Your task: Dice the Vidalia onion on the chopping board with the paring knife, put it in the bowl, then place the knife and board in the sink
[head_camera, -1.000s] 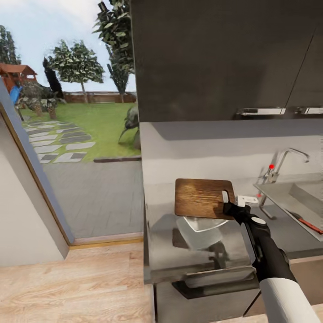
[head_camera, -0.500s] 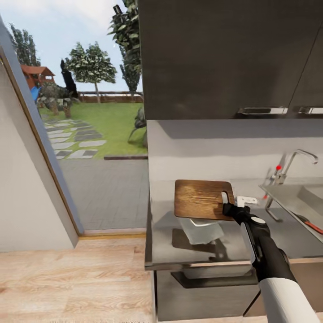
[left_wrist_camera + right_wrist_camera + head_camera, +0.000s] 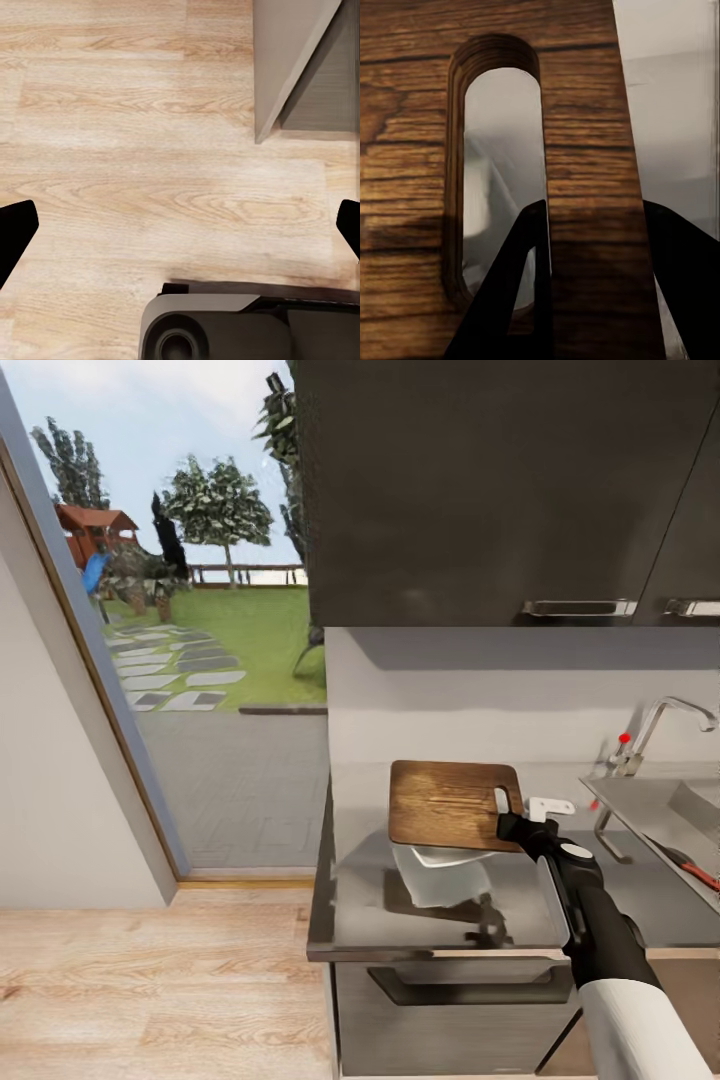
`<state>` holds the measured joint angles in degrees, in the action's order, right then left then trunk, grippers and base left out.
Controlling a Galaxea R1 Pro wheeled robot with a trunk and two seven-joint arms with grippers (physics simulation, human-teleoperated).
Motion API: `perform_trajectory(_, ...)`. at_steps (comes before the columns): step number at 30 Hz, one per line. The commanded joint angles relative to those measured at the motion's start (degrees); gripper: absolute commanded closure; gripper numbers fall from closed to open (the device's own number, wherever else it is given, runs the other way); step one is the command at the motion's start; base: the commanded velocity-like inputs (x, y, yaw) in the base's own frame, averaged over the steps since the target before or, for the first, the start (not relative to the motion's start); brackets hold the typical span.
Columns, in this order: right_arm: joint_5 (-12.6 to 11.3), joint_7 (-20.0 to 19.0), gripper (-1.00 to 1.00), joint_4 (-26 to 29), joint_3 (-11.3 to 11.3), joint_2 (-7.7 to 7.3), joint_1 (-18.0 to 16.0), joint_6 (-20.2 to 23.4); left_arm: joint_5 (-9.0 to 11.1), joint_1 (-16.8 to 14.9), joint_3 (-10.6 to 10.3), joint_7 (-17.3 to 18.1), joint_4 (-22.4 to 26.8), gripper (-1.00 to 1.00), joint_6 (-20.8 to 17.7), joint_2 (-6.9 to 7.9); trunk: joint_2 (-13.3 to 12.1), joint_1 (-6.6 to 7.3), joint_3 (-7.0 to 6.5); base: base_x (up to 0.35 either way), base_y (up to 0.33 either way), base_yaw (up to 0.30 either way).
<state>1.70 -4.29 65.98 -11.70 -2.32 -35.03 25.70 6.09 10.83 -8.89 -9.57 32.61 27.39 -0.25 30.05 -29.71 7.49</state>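
My right gripper [image 3: 516, 822] is shut on the chopping board [image 3: 452, 803], a dark brown wooden board held up over the countertop [image 3: 360, 920]. In the right wrist view one finger [image 3: 506, 300] passes through the handle slot. The other finger [image 3: 690, 285] is outside the chopping board's [image 3: 585, 150] edge. The white bowl [image 3: 440, 872] sits on the counter just under the board. The paring knife [image 3: 688, 865], with its reddish handle, lies in the sink [image 3: 650, 805] at the far right. My left gripper [image 3: 180, 225] is open above the wooden floor. The Vidalia onion is out of view.
A chrome tap [image 3: 655, 725] with a red knob stands behind the sink. Dark wall cabinets [image 3: 500, 490] hang overhead. A glass door [image 3: 90, 660] to the garden is at the left. The robot base [image 3: 240, 330] sits on the wooden floor beside a grey wall corner [image 3: 300, 67].
The whole picture has shifted, so the camera moved: the sink and tap slid toward the right edge. The right gripper still holds the board at the same place in the picture.
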Motion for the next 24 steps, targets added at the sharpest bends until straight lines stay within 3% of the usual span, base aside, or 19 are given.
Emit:
perform_trajectory(1, 0.18, -0.31, 1.0, 0.16, -0.18, 0.02, -0.04, 0.33, 0.59, -0.01, -0.43, -0.37, 0.08, -1.0, 0.12, 0.05, 0.09, -0.03, 0.1, 0.0, -0.133, 0.0)
perform_trajectory(10, 0.24, 0.61, 1.0, 0.29, -1.64, 0.19, -0.04, 0.41, 0.59, -0.01, -0.43, -0.37, 0.08, -1.0, 0.12, 0.05, 0.09, -0.03, 0.1, 0.0, -0.135, 0.0)
perform_trajectory(24, 0.24, 1.79, 1.0, 0.29, -1.49, 0.21, -0.04, 0.32, 0.59, -0.01, -0.43, -0.37, 0.0, -1.0, 0.12, 0.01, 0.09, -0.03, 0.1, 0.0, -0.11, 0.0)
